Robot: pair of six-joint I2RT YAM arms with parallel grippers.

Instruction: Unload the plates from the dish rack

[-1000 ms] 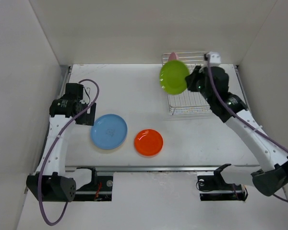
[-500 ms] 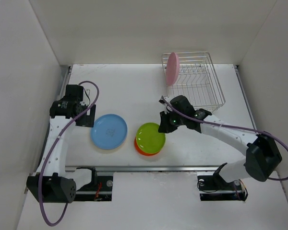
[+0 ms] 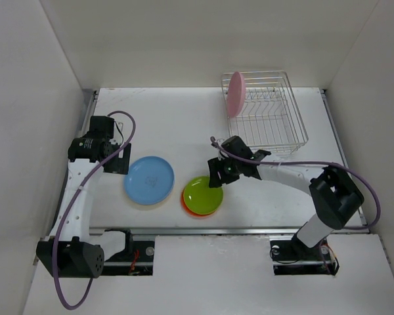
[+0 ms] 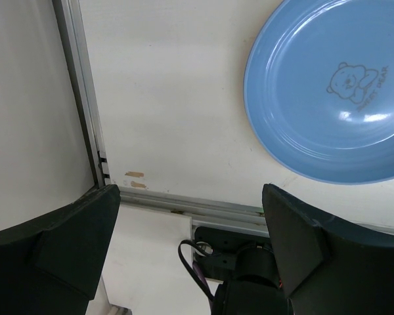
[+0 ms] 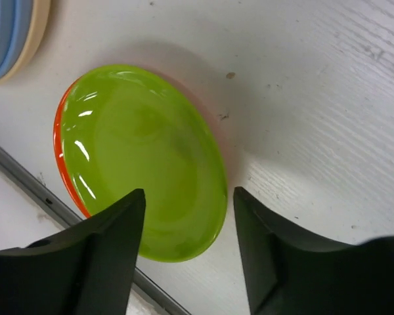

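Note:
A lime green plate lies flat on a red-orange plate near the table's front edge. Just above its right rim hovers my right gripper, open, its fingers apart and off the plate. A pink plate stands upright at the left end of the silver wire dish rack at the back right. A blue plate rests on a pale plate to the left. Beside it, to its left, my left gripper is open and holds nothing.
White walls close in the table on the left, back and right. A metal rail runs along the front edge, with the arm bases below it. The right arm stretches across the table in front of the rack.
My right gripper carried the green plate from the rack down onto the red-orange plate, then opened and let it go. The left arm has not moved.

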